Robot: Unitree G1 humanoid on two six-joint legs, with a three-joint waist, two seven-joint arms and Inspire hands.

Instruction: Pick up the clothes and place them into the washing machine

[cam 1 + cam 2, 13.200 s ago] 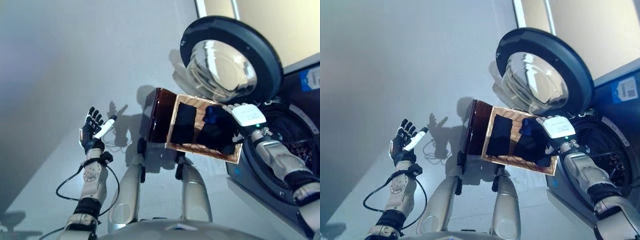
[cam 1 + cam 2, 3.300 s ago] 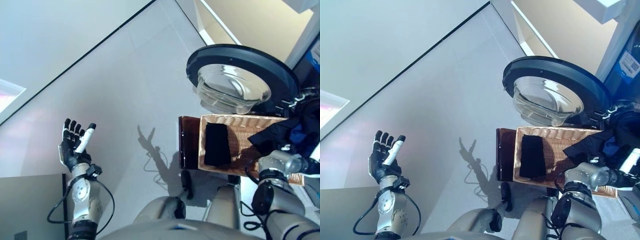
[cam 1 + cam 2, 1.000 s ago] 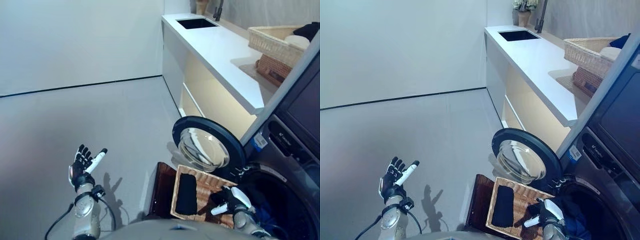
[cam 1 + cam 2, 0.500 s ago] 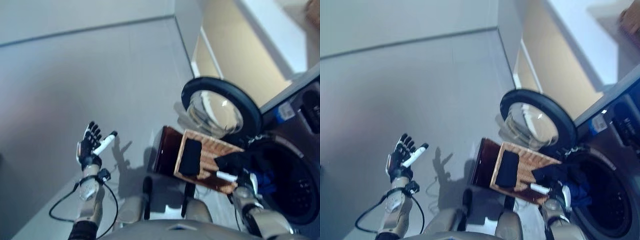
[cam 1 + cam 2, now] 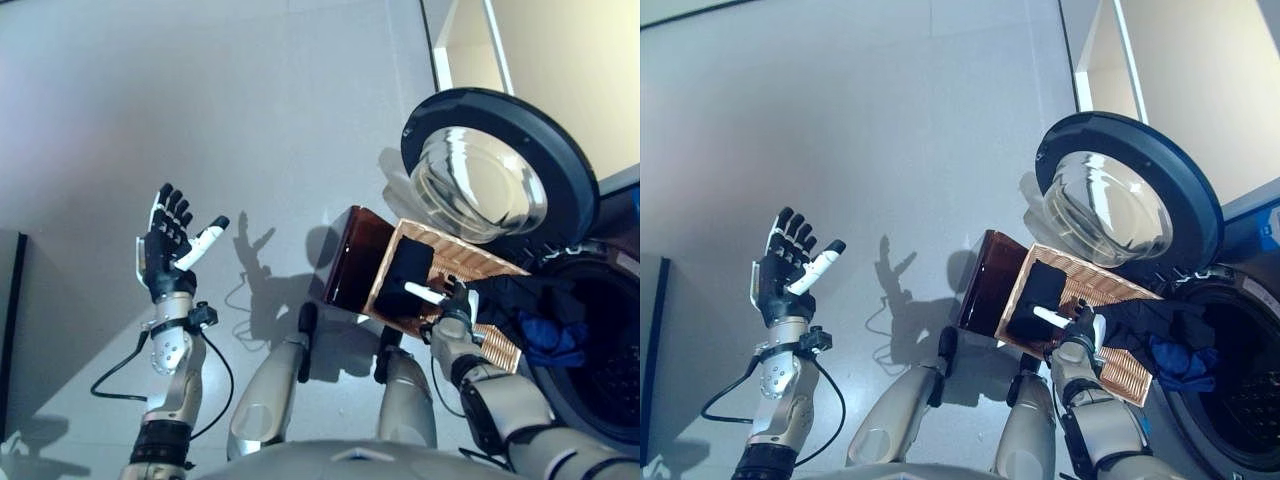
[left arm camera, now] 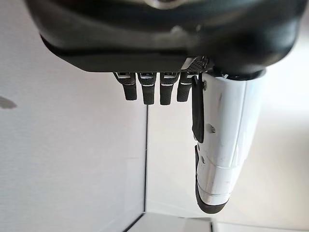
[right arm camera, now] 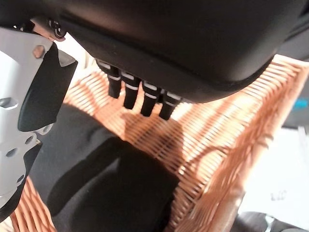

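Note:
A wicker basket (image 5: 492, 342) sits on a dark brown stand (image 5: 350, 262) in front of the washing machine. A folded black cloth (image 5: 406, 274) lies in the basket's left part, seen close in the right wrist view as black cloth (image 7: 106, 188). My right hand (image 5: 447, 308) hovers open over the basket, fingers (image 7: 141, 99) straight, holding nothing. A dark garment (image 5: 1150, 322) and a blue one (image 5: 1186, 362) hang at the drum's mouth. My left hand (image 5: 168, 250) is raised open off to the left, empty, white-covered thumb (image 6: 226, 145) out.
The washer's round door (image 5: 500, 175) stands swung open above the basket, with the drum (image 5: 605, 375) at the right edge. Pale cabinet fronts (image 5: 560, 50) rise behind it. Grey floor (image 5: 250, 110) spreads to the left, with a dark panel (image 5: 8, 340) at the left edge.
The camera has swung down and in. Dark and blue garments that lay in the basket under my right hand now hang at the drum's mouth; my right hand is back over the basket.

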